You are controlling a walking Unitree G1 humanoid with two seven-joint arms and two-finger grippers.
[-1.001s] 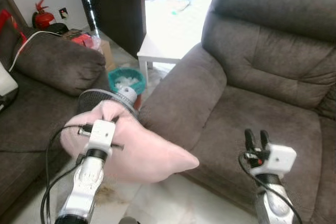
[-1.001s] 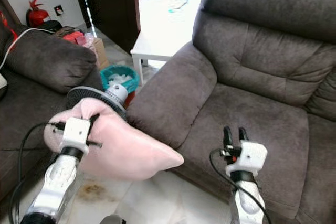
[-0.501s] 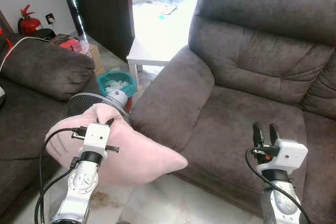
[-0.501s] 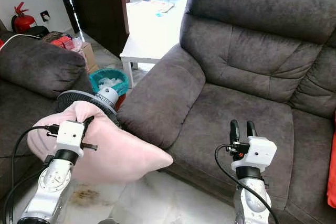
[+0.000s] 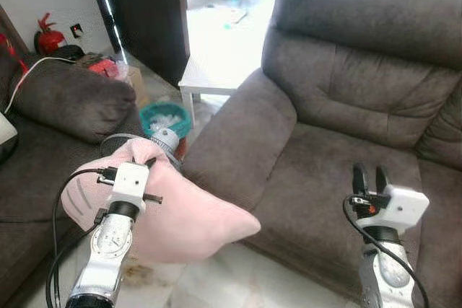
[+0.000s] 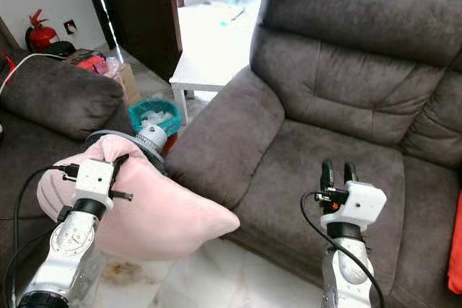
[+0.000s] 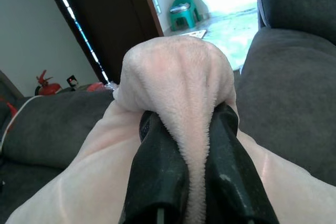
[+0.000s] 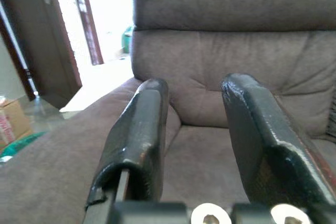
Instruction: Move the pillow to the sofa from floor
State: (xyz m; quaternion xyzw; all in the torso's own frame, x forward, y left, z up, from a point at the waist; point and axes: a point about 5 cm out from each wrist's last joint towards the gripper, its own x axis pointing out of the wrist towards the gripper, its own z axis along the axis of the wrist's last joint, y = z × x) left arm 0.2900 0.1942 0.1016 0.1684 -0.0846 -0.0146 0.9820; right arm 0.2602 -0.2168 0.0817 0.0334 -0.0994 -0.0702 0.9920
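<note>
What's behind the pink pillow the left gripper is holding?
A round black fan with a grey hub pokes out behind the pillow, with a teal bin farther back. The pillow covers the fan's lower part and base. The left gripper pinches the pillow's edge.

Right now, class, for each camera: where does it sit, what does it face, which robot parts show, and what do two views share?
Left eye, head: looks down at pink pillow, sofa, both arms.
Right eye, head: same scene, shifted slightly.
Left wrist: along left gripper, pinching a pillow fold.
Right wrist: along right gripper, open, facing the sofa back.
Shared: both wrist views show the sofa.
</note>
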